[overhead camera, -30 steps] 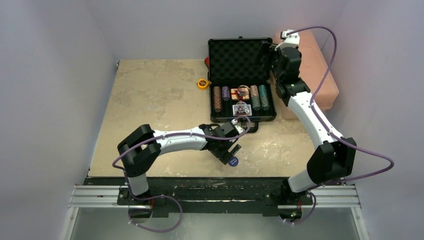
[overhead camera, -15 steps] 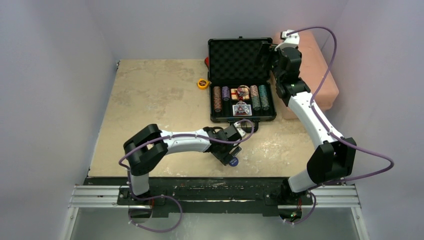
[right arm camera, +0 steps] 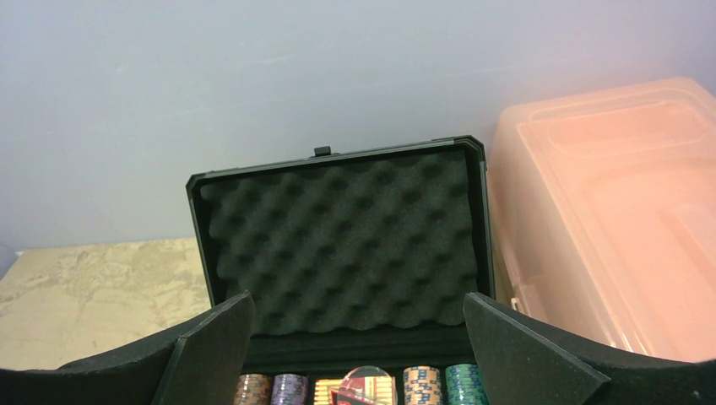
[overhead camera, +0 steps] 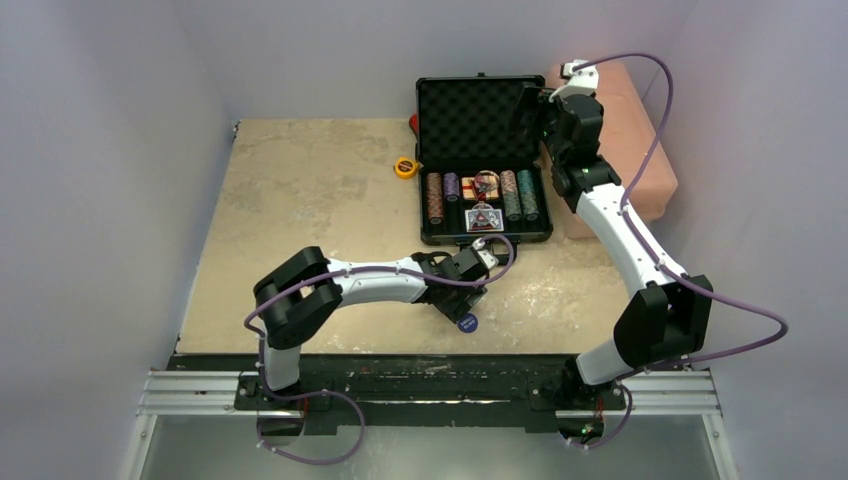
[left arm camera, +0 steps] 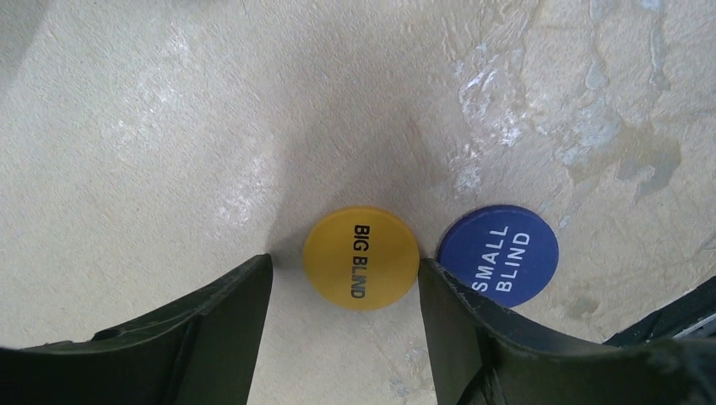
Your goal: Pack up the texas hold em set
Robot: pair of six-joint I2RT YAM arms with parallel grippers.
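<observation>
The black briefcase point(overhead camera: 429, 232) stands open at the back of the table, its foam lid point(right arm camera: 346, 245) upright. Chip stacks point(overhead camera: 434, 197) and a card deck point(overhead camera: 483, 218) lie in its base. In front of it, on the table, a yellow BIG BLIND button point(left arm camera: 361, 257) lies flat beside a blue SMALL BLIND button point(left arm camera: 498, 255). My left gripper point(left arm camera: 345, 261) straddles the yellow button: the right finger touches its edge, the left finger point(left arm camera: 241, 312) stands a small gap away. My right gripper point(right arm camera: 356, 297) hangs wide open above the case, holding nothing.
A pink plastic box point(overhead camera: 640, 130) sits right of the case, close to the right arm. A yellow tape measure point(overhead camera: 405, 167) lies on the table left of the case. The table's near edge point(overhead camera: 400, 352) runs just below the blue button point(overhead camera: 466, 323).
My left gripper's jaws have narrowed around the yellow button and its arm has shifted slightly right. The right arm has not moved.
</observation>
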